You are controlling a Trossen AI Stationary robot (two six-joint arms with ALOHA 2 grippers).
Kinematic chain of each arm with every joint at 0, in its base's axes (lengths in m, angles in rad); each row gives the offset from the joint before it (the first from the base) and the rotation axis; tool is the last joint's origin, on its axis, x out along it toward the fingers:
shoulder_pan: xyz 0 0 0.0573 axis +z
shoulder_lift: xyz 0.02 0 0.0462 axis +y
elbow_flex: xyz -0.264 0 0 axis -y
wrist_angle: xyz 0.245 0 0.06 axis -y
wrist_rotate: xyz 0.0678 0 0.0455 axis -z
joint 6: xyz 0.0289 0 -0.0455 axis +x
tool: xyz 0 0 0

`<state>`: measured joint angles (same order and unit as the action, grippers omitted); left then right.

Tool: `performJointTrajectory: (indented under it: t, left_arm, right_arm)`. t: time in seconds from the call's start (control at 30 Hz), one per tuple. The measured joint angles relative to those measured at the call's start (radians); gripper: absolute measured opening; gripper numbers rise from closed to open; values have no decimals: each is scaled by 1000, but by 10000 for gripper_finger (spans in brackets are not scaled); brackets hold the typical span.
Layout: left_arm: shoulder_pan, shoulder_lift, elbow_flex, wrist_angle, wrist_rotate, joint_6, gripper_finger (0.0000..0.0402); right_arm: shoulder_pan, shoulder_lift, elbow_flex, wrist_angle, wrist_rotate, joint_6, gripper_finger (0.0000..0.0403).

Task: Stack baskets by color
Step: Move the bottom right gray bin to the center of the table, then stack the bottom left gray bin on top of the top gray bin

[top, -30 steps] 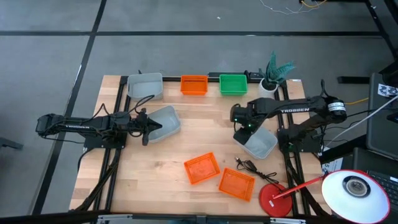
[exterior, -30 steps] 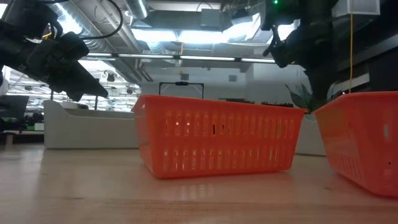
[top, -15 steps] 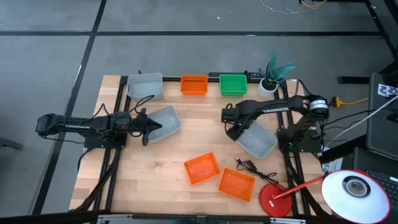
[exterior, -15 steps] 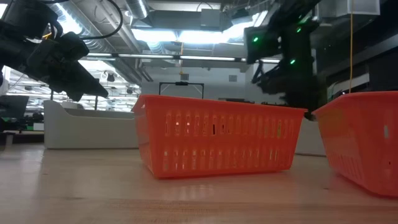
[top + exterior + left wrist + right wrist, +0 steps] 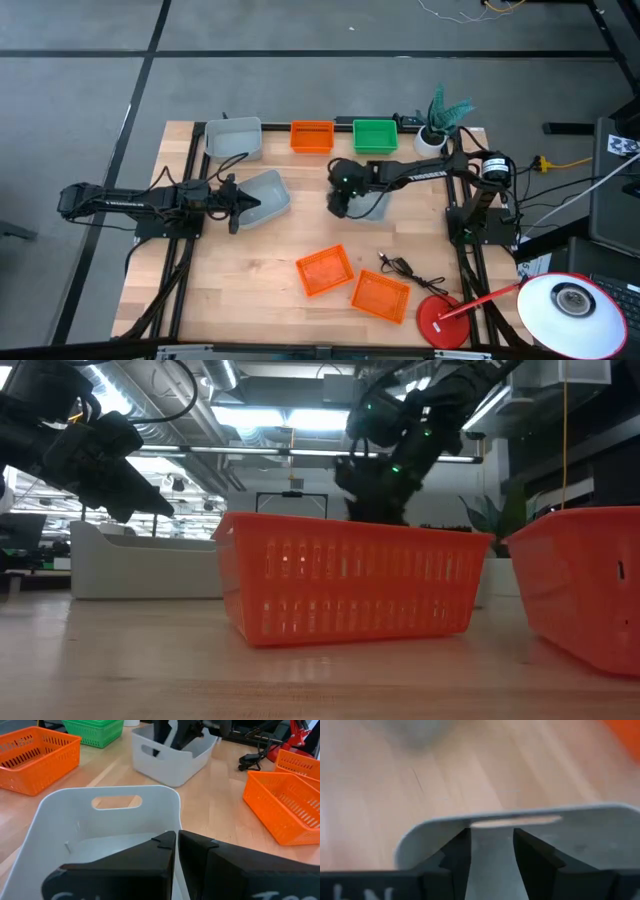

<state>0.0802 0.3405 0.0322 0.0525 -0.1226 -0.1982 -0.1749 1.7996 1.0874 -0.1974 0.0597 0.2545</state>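
Observation:
Two grey-white baskets are in play. One [image 5: 268, 195] lies left of centre, with my left gripper [image 5: 238, 206] shut above it. The other [image 5: 175, 752] stands mid-table under my right arm. My right gripper [image 5: 343, 203] reaches down into it, open, with its fingertips at the end wall. A third grey-white basket [image 5: 233, 138], an orange one [image 5: 312, 136] and a green one [image 5: 375, 134] stand along the far edge. Two more orange baskets [image 5: 325, 270] [image 5: 380, 297] stand near the front. My left gripper hovers over the grey-white basket, shut and empty, coming roughly level from the table's left. My right gripper's open fingers [image 5: 457, 850] stand inside the other basket, slanting down from the right. They are against the inner face of its end wall [image 5: 435, 834], just below the handle slot [image 5: 520, 822]. The basket stands on the table.
A white pot with a teal plant [image 5: 437, 125] stands at the far right. A black cable [image 5: 405, 268], a red lamp base [image 5: 440, 320] and the lamp's white head [image 5: 570, 305] lie at the near right. Bare wood lies between the two grey-white baskets.
My right gripper has swung toward the table's left and down, tipping more steeply downward, its fingers staying apart. The grey-white basket under it has slid along the table toward the left and slightly toward the far edge, from the right side to mid-table.

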Motion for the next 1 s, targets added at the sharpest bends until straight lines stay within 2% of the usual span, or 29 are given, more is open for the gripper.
performJointTrajectory:
  t: [0.13,0.23,0.4,0.5,0.57,0.67,0.77,0.9,1.0]
  left_arm:
    - [0,0,0,0,0,0,14]
    - [0,0,0,0,0,0,14]
    - [0,0,0,0,0,0,14]
    - [0,0,0,2,-7,-5,14]
    - [0,0,0,26,-16,-36,14]
    - [0,0,1,124,-90,-108,14]
    - [0,0,30,151,-126,-137,14]
    - [1,5,132,-40,-120,-169,14]
    - [5,53,225,-207,-141,-223,14]
  right_arm:
    - [0,1,0,150,-1,-56,147]
    - [0,-18,4,163,-29,-81,147]
    - [8,-79,52,2,-68,-81,147]
    - [19,-120,85,-146,-49,-80,147]
    - [28,-149,102,-238,-5,-75,147]
    - [44,-192,112,-338,94,-37,147]
    - [64,-237,113,-400,263,27,147]
    - [88,-280,113,-477,461,59,147]
    - [94,-301,113,-513,499,59,147]
